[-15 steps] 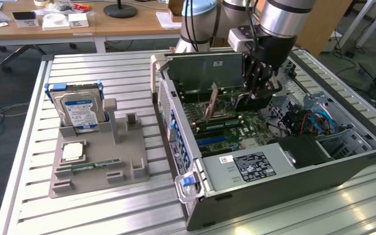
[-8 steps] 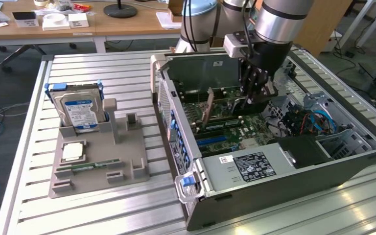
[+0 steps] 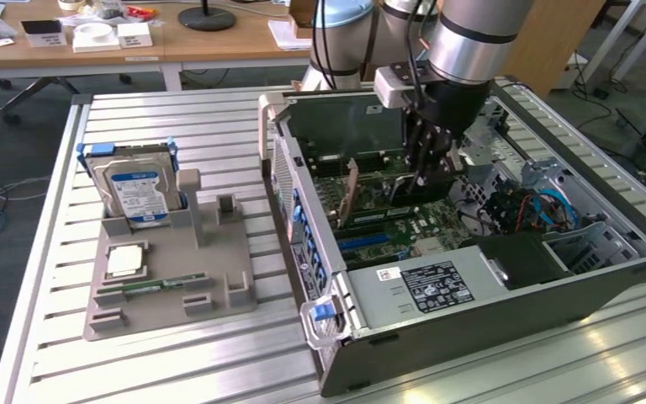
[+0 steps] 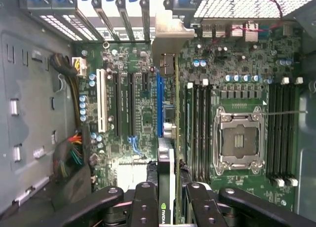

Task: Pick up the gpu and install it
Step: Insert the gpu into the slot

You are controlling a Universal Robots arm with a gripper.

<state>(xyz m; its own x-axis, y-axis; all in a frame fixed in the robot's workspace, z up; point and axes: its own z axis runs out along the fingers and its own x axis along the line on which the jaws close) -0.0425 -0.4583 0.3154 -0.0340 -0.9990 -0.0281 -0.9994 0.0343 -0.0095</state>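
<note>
The gpu [image 4: 176, 118] appears edge-on as a thin blade with its silvery bracket [image 4: 170, 39] toward the case's rear slots. My gripper [image 4: 171, 202] is shut on it, one black finger [image 4: 145, 202] on each side of the card. The card runs close along the blue expansion slot [image 4: 159, 101] on the green motherboard [image 4: 143, 113]; whether it touches the slot I cannot tell. In the exterior view my gripper [image 3: 430, 172] reaches down inside the open computer case [image 3: 469, 320], holding the gpu [image 3: 404, 192] upright over the motherboard.
Beside the card lie memory slots [image 4: 197, 128] and the processor socket [image 4: 239, 140]. Cable bundles [image 4: 69, 158] lie at the case wall. At the exterior view's left, a grey holder [image 3: 166, 286] carries a hard drive [image 3: 138, 189], a chip [image 3: 124, 261] and a memory stick [image 3: 161, 286].
</note>
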